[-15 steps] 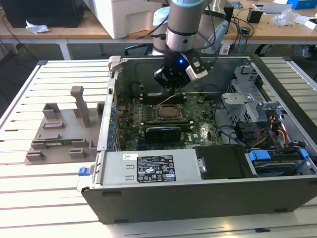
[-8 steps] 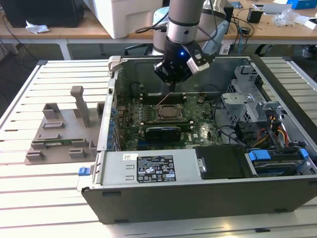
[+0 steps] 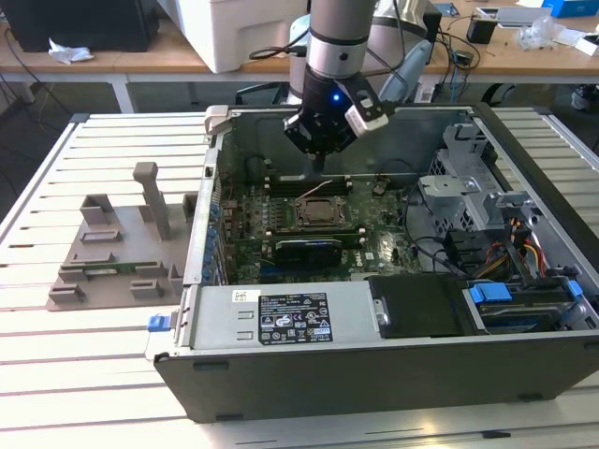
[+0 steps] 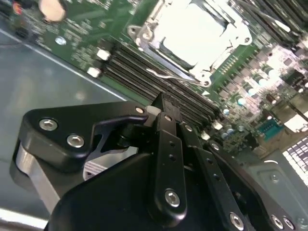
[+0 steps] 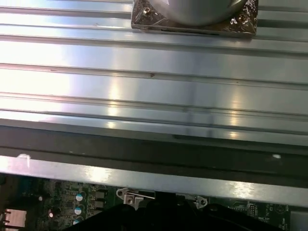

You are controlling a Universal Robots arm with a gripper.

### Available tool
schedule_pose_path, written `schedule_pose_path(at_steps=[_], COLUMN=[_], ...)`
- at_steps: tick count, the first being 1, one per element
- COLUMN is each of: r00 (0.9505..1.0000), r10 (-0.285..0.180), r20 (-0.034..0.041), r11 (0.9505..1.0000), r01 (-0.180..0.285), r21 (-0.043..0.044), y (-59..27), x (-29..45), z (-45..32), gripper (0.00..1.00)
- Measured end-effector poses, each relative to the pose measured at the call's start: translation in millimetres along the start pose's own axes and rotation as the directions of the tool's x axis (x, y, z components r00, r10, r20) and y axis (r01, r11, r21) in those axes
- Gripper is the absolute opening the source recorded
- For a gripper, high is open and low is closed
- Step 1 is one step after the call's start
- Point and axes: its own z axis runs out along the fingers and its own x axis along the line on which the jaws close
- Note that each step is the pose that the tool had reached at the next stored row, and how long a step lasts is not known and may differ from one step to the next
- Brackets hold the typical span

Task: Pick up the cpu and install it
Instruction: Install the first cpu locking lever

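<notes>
The cpu [image 3: 317, 212], a small square chip with a silvery-white top, lies flat inside the silvery metal socket frame [image 3: 318, 224] on the green motherboard, in the open computer case [image 3: 309, 323]. The second wrist view shows the cpu [image 4: 199, 31] bright within the frame, with a thin wire lever [image 4: 166, 74] beside it. My gripper [image 3: 319, 165] hangs just above the board, behind the socket and over the memory slots [image 4: 139, 65]. Its black fingers [image 4: 166, 120] meet at the tip, shut, with nothing seen between them [image 4: 162, 103].
The case lies on its side on a slatted aluminium table [image 3: 84, 374]. A grey fixture block [image 3: 112, 253] stands at the exterior view's left. Drive bays and cables [image 3: 505, 243] fill the case's right side. The case rim [image 5: 144, 178] runs close under the wrist.
</notes>
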Motion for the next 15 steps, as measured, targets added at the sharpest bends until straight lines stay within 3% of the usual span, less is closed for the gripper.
schedule_pose_path(at_steps=[5, 10, 15], r00=[1.0000, 1.0000, 1.0000], r10=[0.000, -0.002, -0.007], r20=[0.0001, 0.0001, -0.0003], r11=[1.0000, 1.0000, 1.0000], r01=[0.000, 0.002, 0.007], r21=[-0.0008, -0.0020, -0.0017], y=[-10.7, -11.0, -9.8], x=[4.9, 12.9, 12.3], z=[9.0, 18.8, 26.0], gripper=[0.11, 0.11, 0.11])
